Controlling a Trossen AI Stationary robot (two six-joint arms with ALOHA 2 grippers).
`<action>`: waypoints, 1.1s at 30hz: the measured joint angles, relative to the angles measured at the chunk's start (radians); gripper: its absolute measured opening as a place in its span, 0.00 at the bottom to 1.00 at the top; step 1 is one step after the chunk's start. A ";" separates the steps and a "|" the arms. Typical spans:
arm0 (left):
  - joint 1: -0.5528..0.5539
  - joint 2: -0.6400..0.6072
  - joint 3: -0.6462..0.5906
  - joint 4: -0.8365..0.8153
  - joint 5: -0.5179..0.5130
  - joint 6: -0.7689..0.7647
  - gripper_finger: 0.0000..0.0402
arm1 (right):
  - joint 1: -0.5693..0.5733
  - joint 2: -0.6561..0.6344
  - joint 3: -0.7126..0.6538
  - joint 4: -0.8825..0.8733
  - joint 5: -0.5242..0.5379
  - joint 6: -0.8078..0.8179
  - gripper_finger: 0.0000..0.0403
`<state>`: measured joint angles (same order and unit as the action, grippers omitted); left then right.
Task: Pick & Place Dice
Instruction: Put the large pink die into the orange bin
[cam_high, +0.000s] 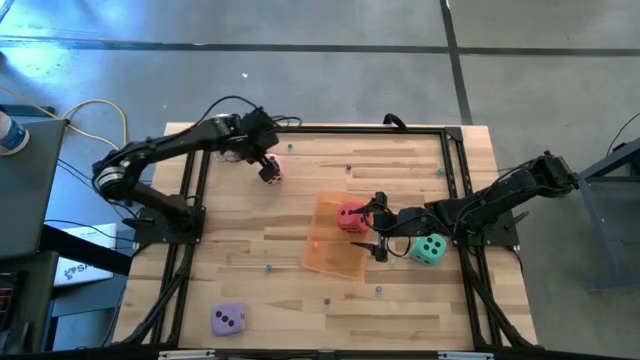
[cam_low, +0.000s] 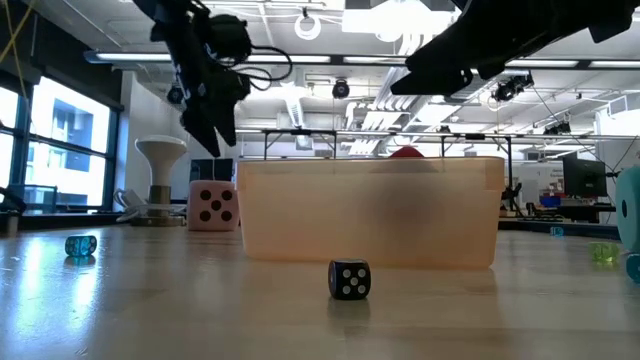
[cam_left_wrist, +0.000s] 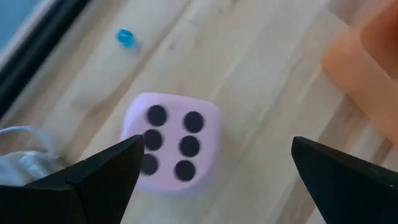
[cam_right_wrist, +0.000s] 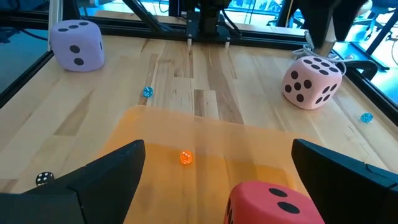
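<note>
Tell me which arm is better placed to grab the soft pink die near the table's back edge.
Left. The left gripper hangs open right over the soft pink die, fingers straddling it in the left wrist view. The right gripper sits open at the translucent orange tray by the red die.

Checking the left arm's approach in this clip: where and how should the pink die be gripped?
Grip the pink die across two opposite side faces, coming straight down from above. It sits flat on the table with the six-pip face up, clear of the tray, so its sides are free. The left gripper is open above it; its fingers look to straddle the cube, which looks soft, so squeeze gently.
</note>
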<state>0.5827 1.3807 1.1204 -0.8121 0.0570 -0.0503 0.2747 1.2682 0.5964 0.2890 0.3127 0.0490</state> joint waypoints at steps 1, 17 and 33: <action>0.000 0.018 0.006 0.000 0.001 0.009 0.99 | 0.000 0.000 0.000 0.000 -0.001 0.000 0.99; 0.027 0.083 0.018 0.002 -0.086 0.087 0.99 | 0.000 0.000 0.000 -0.001 -0.002 0.010 0.99; 0.068 0.139 0.018 -0.013 -0.019 0.123 0.99 | 0.000 0.000 -0.001 -0.001 -0.002 0.010 0.99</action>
<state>0.6506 1.5196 1.1385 -0.8250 0.0384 0.0729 0.2749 1.2682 0.5957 0.2876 0.3103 0.0591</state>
